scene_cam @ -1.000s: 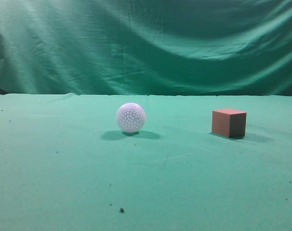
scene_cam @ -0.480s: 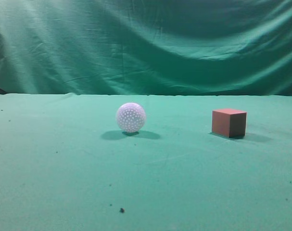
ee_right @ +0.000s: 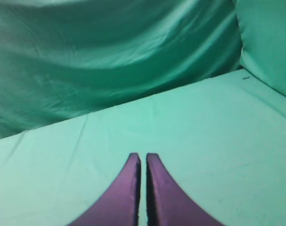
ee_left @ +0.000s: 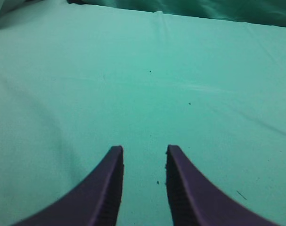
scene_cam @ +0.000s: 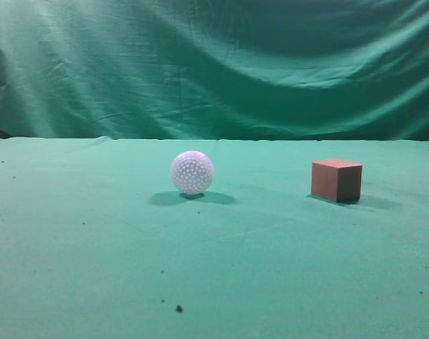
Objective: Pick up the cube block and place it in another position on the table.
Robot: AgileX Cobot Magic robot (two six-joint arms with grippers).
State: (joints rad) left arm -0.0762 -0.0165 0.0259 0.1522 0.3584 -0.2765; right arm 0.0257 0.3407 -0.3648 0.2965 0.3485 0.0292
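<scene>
Cube block (scene_cam: 336,180) sits untouched toward right edge of counter (scene_cam: 94,254), ball (scene_cam: 192,172) mid-counter, well apart. Left tool (ee_left: 143,155) jaws apart, empty. Right tool (ee_right: 142,160) jaws together, empty. Advice: right tool nearer; open wide, descend square over flat faces.

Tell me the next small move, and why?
Probably bring the right gripper toward the cube block and open its fingers: the block sits untouched on the table, right of the white ball, and neither wrist view shows it yet.
</scene>
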